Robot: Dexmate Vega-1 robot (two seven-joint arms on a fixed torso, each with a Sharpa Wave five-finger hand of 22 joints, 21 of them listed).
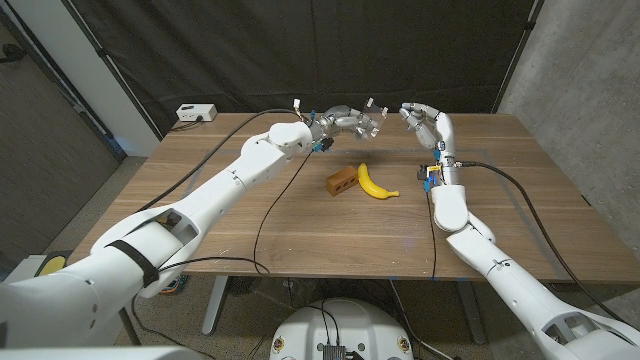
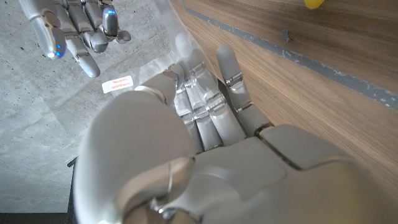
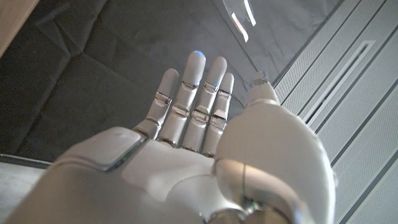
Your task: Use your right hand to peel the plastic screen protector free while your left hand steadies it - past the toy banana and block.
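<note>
white box with cable on far left corner of wooden surface; black curtain behind.

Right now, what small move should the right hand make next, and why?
Probably close the right hand in on the screen protector and pinch its edge: the left hand holds it up past the banana, while the right hand's fingers are spread, holding nothing.

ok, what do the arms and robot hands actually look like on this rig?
Both arms are glossy white rounded shells with dark joint bands; black cables trail from them across the table. The left robot hand and right robot hand are silver-grey metal with segmented fingers. Blue lights glow on some fingertips, and there are small blue and yellow fittings at the right wrist.
</note>
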